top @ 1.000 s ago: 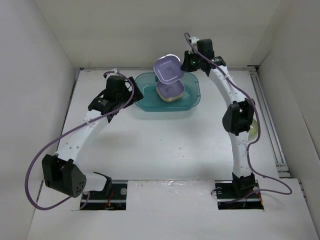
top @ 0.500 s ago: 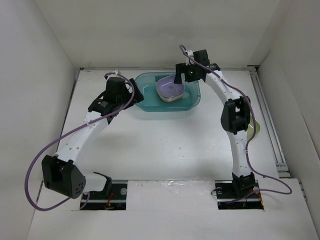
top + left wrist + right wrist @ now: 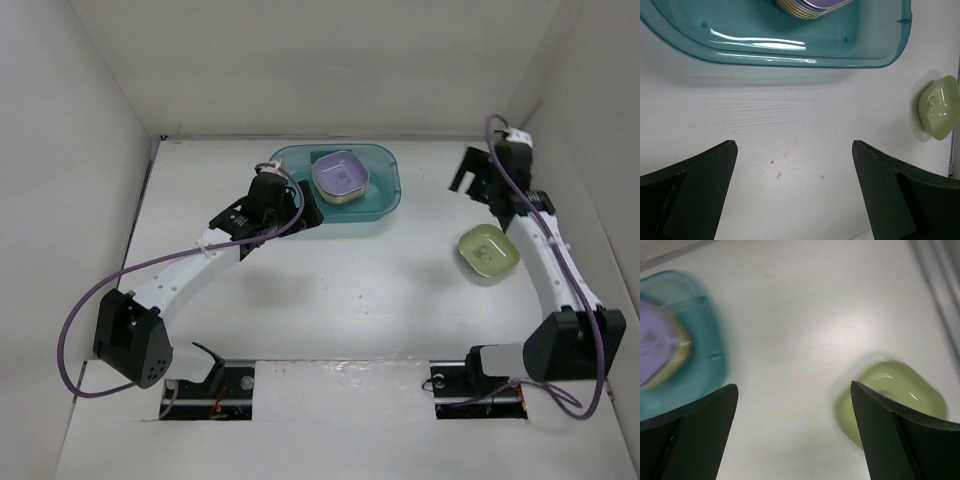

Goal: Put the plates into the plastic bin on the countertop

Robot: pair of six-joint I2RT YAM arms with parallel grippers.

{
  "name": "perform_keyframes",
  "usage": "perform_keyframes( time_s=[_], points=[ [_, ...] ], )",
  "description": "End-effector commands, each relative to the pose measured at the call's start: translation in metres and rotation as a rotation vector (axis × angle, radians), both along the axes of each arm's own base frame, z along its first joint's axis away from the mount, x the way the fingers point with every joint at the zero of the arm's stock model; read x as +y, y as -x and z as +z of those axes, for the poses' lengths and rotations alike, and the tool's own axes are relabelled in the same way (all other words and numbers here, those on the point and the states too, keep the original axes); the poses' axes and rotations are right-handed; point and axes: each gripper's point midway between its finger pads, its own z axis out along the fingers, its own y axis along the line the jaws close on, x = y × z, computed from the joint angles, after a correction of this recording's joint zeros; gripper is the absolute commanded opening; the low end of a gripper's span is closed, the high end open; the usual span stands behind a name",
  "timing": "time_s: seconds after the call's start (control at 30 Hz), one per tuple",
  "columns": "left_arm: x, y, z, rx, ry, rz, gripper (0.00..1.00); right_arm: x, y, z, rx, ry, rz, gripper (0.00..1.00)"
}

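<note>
Left claw (image 3: 794, 146) spread, beside plastic bin (image 3: 790, 54)

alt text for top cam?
Teal bin holds a plate stack topped with lavender; a green plate lies outside to its right. The left hand, by the bin, and right hand, beyond the green plate, are open and empty.
</note>
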Motion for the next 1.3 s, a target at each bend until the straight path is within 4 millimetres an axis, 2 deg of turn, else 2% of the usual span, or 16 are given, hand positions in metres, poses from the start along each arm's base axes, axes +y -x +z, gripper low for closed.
perform_keyframes(
  time_s=[0.0,0.03,0.07,0.13,0.17,0.3,0.47,0.57,0.6,0.7,0.83,0.93,1.0,1.07,1.13,1.27],
  points=[
    [-0.019,-0.001,0.015,-0.057,0.054,-0.056,1.0,-0.057,0.046,-0.062,0.082,-0.093,-0.255,1.0],
    [-0.023,-0.001,0.019,-0.066,0.06,-0.066,1.0,-0.067,0.057,-0.07,0.082,-0.104,-0.292,1.0],
    [-0.027,0.0,0.023,-0.077,0.059,-0.08,1.0,-0.084,0.077,-0.091,0.121,-0.099,-0.366,1.0],
    [-0.036,0.007,0.02,-0.069,0.055,-0.109,1.0,-0.102,0.095,-0.086,0.076,-0.081,-0.434,1.0],
    [-0.038,0.009,0.02,-0.065,0.061,-0.119,1.0,-0.12,0.107,-0.09,0.082,-0.087,-0.509,1.0],
    [-0.045,0.016,0.02,-0.07,0.075,-0.149,1.0,-0.133,0.132,-0.12,0.146,-0.116,-0.565,1.0],
    [-0.049,0.02,0.028,-0.092,0.1,-0.179,1.0,-0.142,0.128,-0.16,0.219,-0.147,-0.598,0.97],
    [-0.049,0.02,0.028,-0.092,0.1,-0.179,1.0,-0.144,0.122,-0.174,0.246,-0.157,-0.606,0.94],
    [-0.047,0.022,0.028,-0.094,0.101,-0.179,1.0,-0.144,0.122,-0.186,0.281,-0.159,-0.608,0.92],
    [-0.046,0.02,0.028,-0.097,0.096,-0.171,1.0,-0.15,0.118,-0.199,0.328,-0.155,-0.627,0.84],
    [-0.042,0.019,0.032,-0.104,0.085,-0.152,1.0,-0.152,0.115,-0.199,0.338,-0.148,-0.622,0.64],
    [-0.035,0.014,0.036,-0.116,0.059,-0.112,1.0,-0.158,0.108,-0.197,0.331,-0.142,-0.612,0.33],
    [-0.026,0.01,0.037,-0.107,0.065,-0.068,1.0,-0.155,0.101,-0.193,0.328,-0.164,-0.59,0.0],
    [-0.011,0.008,0.043,-0.11,0.086,-0.012,1.0,-0.15,0.095,-0.185,0.303,-0.188,-0.562,0.0],
    [0.005,0.005,0.057,-0.153,0.081,0.078,1.0,-0.131,0.076,-0.164,0.231,-0.23,-0.503,0.0],
    [0.04,0.002,0.07,-0.171,0.069,0.224,1.0,-0.1,0.035,-0.088,0.046,-0.252,-0.447,0.0]
  ],
)
